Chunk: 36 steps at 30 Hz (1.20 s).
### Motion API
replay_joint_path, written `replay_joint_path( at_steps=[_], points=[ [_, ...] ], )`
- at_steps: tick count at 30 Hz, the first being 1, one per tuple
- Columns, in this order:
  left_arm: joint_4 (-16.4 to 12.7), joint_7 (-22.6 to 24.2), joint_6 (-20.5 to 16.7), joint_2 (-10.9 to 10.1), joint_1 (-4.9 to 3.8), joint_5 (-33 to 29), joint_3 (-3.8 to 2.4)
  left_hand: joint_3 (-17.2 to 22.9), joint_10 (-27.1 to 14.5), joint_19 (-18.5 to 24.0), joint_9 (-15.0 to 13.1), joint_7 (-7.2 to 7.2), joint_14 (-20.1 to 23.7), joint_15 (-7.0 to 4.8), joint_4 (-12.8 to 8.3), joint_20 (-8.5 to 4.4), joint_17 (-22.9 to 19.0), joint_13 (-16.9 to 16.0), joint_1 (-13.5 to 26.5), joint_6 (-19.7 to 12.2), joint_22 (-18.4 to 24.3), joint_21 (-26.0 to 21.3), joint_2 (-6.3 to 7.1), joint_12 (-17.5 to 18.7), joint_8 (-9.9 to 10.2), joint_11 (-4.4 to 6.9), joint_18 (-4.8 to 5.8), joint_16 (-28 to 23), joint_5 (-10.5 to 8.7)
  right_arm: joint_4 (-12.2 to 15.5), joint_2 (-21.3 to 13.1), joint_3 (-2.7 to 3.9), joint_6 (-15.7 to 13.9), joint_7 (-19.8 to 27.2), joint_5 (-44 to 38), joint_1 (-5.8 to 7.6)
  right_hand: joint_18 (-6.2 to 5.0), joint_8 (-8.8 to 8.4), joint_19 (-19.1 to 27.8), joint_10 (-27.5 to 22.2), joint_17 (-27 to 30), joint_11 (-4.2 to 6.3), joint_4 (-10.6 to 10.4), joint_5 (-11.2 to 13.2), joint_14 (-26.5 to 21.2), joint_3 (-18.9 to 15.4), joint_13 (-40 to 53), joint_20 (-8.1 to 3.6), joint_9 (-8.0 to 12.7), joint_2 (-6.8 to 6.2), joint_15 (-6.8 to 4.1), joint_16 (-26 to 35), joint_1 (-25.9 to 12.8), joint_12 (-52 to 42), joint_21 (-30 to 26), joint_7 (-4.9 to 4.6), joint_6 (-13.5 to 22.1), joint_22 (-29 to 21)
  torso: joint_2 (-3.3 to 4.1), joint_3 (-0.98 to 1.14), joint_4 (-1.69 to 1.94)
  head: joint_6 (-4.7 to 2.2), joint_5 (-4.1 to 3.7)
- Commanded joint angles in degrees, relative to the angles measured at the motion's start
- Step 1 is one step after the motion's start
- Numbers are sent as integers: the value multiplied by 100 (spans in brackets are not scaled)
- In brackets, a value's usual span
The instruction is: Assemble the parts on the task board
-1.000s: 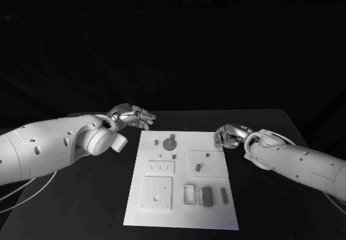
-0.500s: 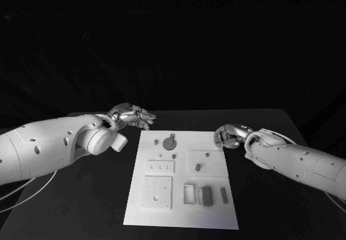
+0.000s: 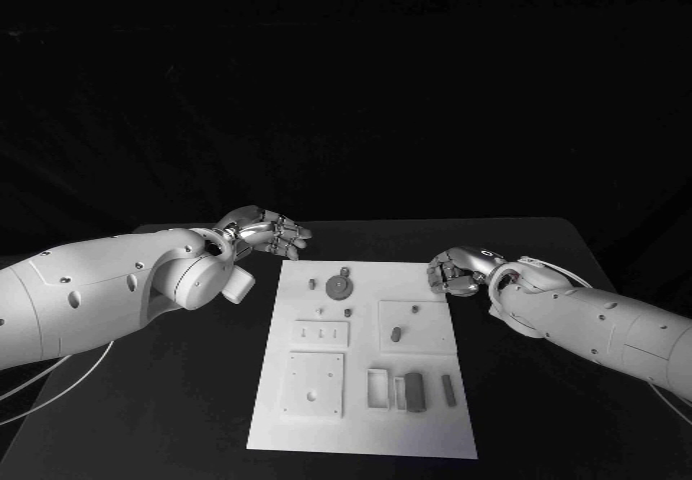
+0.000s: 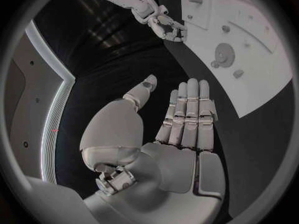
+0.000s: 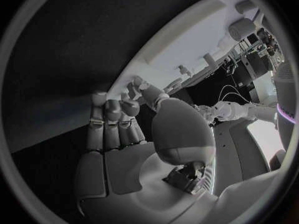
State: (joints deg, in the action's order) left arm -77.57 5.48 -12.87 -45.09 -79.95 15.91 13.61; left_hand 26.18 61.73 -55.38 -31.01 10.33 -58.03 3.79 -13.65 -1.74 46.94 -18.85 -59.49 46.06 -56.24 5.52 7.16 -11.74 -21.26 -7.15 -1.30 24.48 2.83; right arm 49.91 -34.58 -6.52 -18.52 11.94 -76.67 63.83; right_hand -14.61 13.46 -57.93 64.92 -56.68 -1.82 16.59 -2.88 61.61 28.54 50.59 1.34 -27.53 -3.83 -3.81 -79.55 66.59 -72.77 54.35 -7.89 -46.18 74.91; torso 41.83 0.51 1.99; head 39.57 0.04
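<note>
Nothing moved since the earlier frames. Task board (image 3: pixel 361 400) lying mid-table with grey parts (image 3: pixel 414 392) on it. Left hand (image 3: pixel 265 232) by its far left corner, fingers straight, side by side, holding nothing; right hand (image 3: pixel 457 272) at the far right edge, curled, empty.

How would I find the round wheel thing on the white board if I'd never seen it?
Start at the white task board in the middle of the black table. Go to its far end, between the two hands. There lies a dark round gear, the only disc-shaped part; its neighbours are small pegs and oblong pieces.
</note>
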Motion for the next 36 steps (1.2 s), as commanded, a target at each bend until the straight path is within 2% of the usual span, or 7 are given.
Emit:
replay_joint_path(
  at_steps=[1,9,20,26,36],
  points=[
    [-14,21,61,3,-6,22,-4,-2,-20,13,-9,15,-5,28,-27,14,9,10,-54,-28,-10,-26,15,29,40,-31,-22,-30,-2,-2,9,-12,130,29,-82,-17,-39,31,22,-4,2,53,4,-14,-6,-34,-3,21,-4,44,-54,-19,6,9,-27,25,-14,90,3,-3,-3,11,2],
    [-11,14,66,5,-6,25,-4,-3,-20,12,-10,17,-5,28,-28,14,11,9,-55,-32,-11,-27,13,31,44,-32,-22,-31,-2,-4,16,-12,152,30,-82,-17,-39,43,23,-4,1,77,5,-14,-9,-41,-1,23,-6,78,-70,-23,4,10,-25,51,-32,90,-2,-2,6,11,-3],
    [-12,-6,86,6,-6,34,-4,-4,-19,12,-13,19,-6,28,-31,14,13,9,-58,-36,-14,-30,10,34,48,-32,-22,-33,-2,-7,13,-12,180,43,-101,-17,-39,141,38,-9,-5,103,7,-14,-23,-55,11,25,-41,155,-100,-37,12,9,-21,77,-207,94,-2,4,-8,9,-3],
    [-8,-10,81,3,-6,43,-4,-5,-19,12,-15,20,-6,28,-31,15,14,9,-59,-37,-15,-31,9,36,50,-32,-21,-35,-2,-17,4,-12,173,34,-103,-17,-39,214,41,-12,-8,96,2,-14,-28,-59,21,28,-74,206,-100,-46,-5,5,-16,68,-350,94,0,3,2,13,-6],
    [-11,-9,76,4,-6,44,-4,-5,-19,11,-18,21,-6,29,-32,15,16,9,-60,-38,-16,-33,6,39,52,-33,-21,-36,-2,-14,13,-12,130,61,-103,-17,-39,309,41,-13,-6,62,-3,-14,-30,-56,33,29,-128,244,-75,-54,-45,0,-7,36,-563,94,-3,1,-4,13,-5]
  ],
)
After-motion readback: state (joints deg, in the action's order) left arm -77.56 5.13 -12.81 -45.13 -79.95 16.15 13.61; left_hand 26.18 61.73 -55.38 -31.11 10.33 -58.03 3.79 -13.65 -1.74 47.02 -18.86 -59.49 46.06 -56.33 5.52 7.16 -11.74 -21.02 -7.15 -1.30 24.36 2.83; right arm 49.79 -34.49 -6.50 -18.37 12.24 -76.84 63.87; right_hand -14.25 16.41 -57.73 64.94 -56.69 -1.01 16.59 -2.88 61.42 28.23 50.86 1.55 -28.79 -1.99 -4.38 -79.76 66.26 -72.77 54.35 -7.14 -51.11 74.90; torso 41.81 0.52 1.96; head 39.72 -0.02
